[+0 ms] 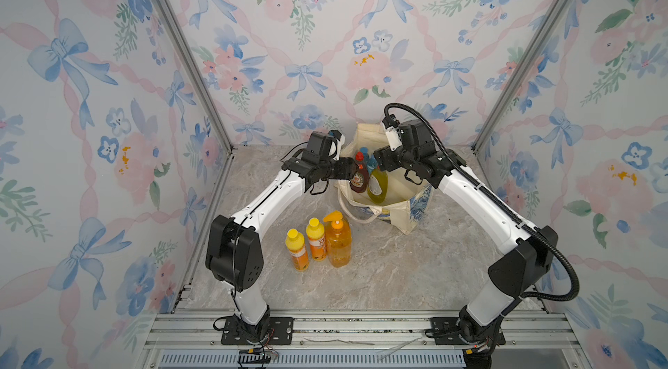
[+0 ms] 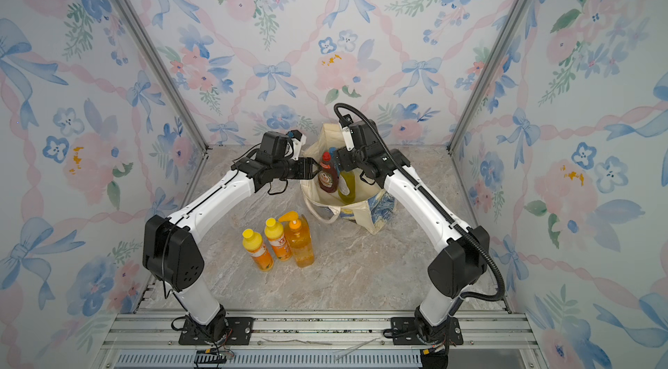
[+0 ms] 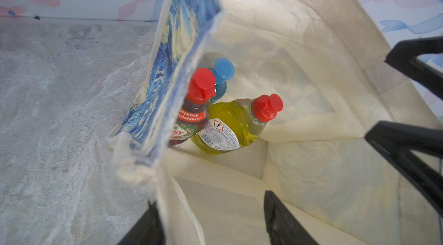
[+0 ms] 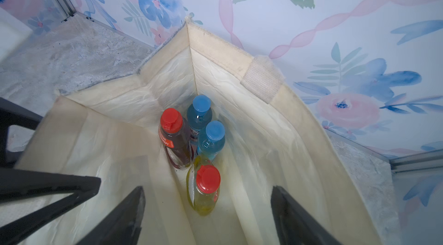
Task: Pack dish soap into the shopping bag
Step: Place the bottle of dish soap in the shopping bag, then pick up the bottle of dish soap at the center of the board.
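The shopping bag (image 1: 408, 215) (image 2: 376, 211) stands open at the back of the table, cream inside (image 3: 311, 28) (image 4: 215, 51) with blue-and-yellow print outside. In it stand a dark red dish soap bottle (image 1: 359, 175) (image 3: 191, 116) (image 4: 176, 140), a yellow-green one (image 1: 377, 181) (image 3: 227, 121) (image 4: 203, 191) leaning, and two blue ones (image 4: 200, 111) (image 4: 212, 140). My left gripper (image 1: 349, 172) (image 3: 211, 200) is open astride the bag's left wall, one finger outside and one inside. My right gripper (image 1: 379, 161) (image 4: 208, 217) is open over the yellow-green bottle, holding nothing.
Three yellow and orange soap bottles (image 1: 297, 249) (image 1: 315, 239) (image 1: 338, 240) stand in a row on the marble table in front of the bag, near the left arm. Floral walls close in the back and both sides. A metal rail (image 1: 361, 327) runs along the front.
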`<state>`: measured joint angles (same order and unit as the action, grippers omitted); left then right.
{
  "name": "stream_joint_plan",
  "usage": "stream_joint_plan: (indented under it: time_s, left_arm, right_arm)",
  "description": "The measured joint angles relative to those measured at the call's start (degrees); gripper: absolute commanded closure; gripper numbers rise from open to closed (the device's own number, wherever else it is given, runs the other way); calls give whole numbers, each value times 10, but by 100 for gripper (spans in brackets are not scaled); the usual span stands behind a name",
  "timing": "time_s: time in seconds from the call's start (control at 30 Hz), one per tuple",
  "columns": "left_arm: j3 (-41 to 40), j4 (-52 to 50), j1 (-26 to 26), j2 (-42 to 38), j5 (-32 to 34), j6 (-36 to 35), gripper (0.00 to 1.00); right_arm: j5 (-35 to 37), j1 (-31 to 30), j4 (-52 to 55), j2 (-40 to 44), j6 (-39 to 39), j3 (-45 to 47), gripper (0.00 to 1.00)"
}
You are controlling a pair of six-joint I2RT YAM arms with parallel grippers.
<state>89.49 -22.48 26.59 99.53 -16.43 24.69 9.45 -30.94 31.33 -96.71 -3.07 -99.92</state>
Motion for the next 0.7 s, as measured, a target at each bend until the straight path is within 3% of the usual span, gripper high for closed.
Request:
stream_joint_plan:
  time_s: [0.17,0.43,0.7]
  left_arm:
    - [0,0,0,-21,10,0,16]
    - [-31,0,-2,-104,31,7,7]
    - [-90,-4,-35,-219,70,30,3]
  right_arm:
    - [-10,-19,13,34,1,1,12]
    - [-28,-57,11,79,1,13,1]
    - [-46,-128,24,82,-31,10,3]
